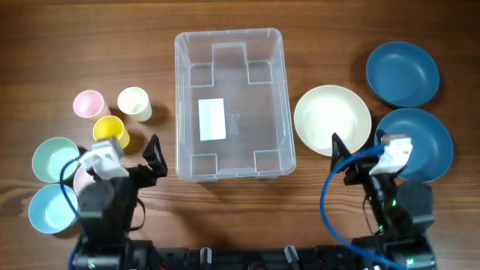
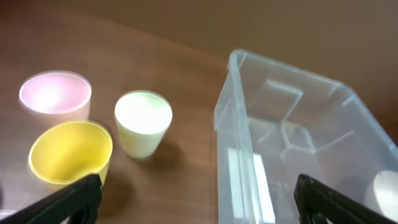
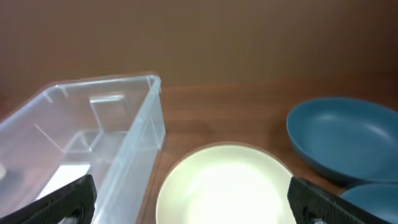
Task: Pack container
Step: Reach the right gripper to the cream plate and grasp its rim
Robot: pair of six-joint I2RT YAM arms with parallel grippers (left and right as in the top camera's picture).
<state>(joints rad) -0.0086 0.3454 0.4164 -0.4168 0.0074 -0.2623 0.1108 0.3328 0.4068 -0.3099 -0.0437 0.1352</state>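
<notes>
The clear container [image 1: 180,90] stands empty at the table's middle, with a white label [image 1: 211,119] on its bottom. It also shows in the left wrist view [image 2: 231,118] and the right wrist view [image 3: 146,121]. My left gripper [image 1: 129,150] [image 2: 196,202] is open and empty, high over the table between a yellow cup [image 1: 109,130] [image 2: 69,151] and the container's near left corner. My right gripper [image 1: 364,146] [image 3: 193,199] is open and empty, at the near edge of a cream bowl [image 1: 331,118] [image 3: 224,183].
A pink cup [image 1: 88,103] [image 2: 55,93] and a pale green cup [image 1: 134,103] [image 2: 143,121] stand left of the container. A mint bowl [image 1: 54,159] and a light blue bowl [image 1: 49,208] lie at the near left. Two dark blue bowls [image 1: 402,73] [image 1: 424,142] lie at the right.
</notes>
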